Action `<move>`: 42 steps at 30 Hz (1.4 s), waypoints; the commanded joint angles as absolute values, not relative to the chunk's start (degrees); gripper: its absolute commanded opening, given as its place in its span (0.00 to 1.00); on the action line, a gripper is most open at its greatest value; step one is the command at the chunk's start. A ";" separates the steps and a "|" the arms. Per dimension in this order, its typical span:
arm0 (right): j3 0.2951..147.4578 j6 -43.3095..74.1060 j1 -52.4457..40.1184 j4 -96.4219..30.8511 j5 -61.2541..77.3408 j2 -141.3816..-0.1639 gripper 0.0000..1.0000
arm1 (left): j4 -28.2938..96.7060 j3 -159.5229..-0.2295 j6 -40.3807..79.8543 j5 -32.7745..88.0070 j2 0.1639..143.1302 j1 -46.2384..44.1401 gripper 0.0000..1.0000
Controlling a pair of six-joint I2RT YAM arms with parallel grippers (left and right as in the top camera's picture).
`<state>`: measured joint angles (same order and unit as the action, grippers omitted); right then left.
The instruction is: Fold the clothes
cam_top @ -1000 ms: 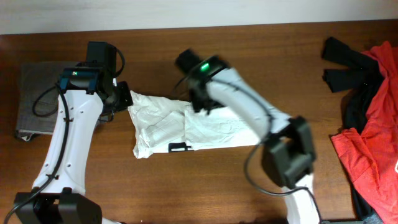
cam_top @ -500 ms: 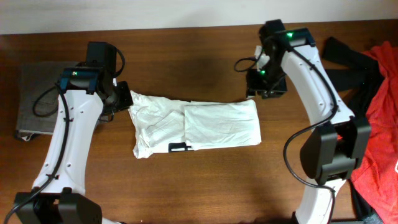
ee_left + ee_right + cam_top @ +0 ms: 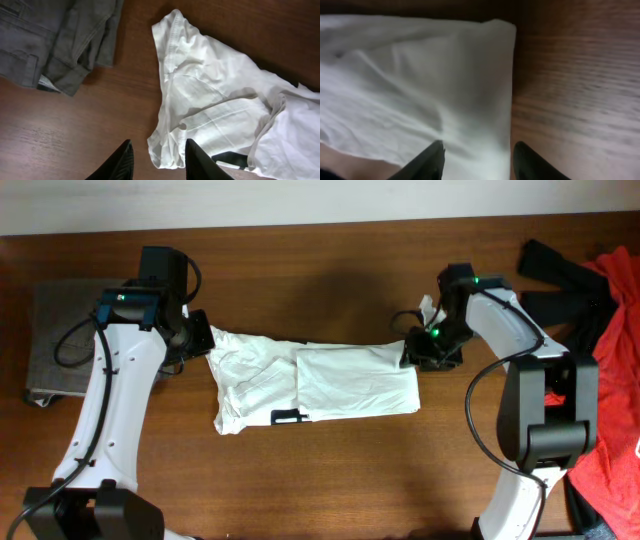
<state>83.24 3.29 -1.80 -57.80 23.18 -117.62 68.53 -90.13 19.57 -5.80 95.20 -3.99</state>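
Right, L claw (image 3: 159,150) first: we see its two dark fingers (image 3: 120,162) standing apart w/ nothing pinched btwn them, so it's released. It hangs just over the 9 o'clock end of the white T-shirt (image 3: 215,100). A rumpled corner of the cloth lies under the gap, and we can't tell if the tips touch it. Seen from overhead, this claw sits at the T-shirt's 10 o'clock corner.

R claw (image 3: 479,147): its fingers (image 3: 427,160) are also spread, so released too. They straddle the folded 3 o'clock edge of the T-shirt, and the fabric under the gap lies flat, not bunched or lifted. Contact w/ the cloth we can't tell, as the wrist view is blurry. Overhead puts this claw at the T-shirt's 2 o'clock corner.

We see the T-shirt lying flat mid-table (image 3: 300,490) as a wide band running 9 to 3 o'clock. Its right half is a smooth folded panel laid over the more creased left half. A small black mark (image 3: 288,417) sits at its 6 o'clock edge.

Further out, grey-brown trousers (image 3: 55,330) lie at far 9 o'clock, apart from the T-shirt, beside the L arm. A red garment (image 3: 600,400) lies at 3 o'clock and a black garment (image 3: 555,280) at approx 2 o'clock, both well apart from the T-shirt.
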 commanded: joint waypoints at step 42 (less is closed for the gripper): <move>116.18 -1.02 20.36 -92.44 25.32 -117.56 0.04 | 68.18 -90.80 20.12 -5.19 95.90 -3.73 0.34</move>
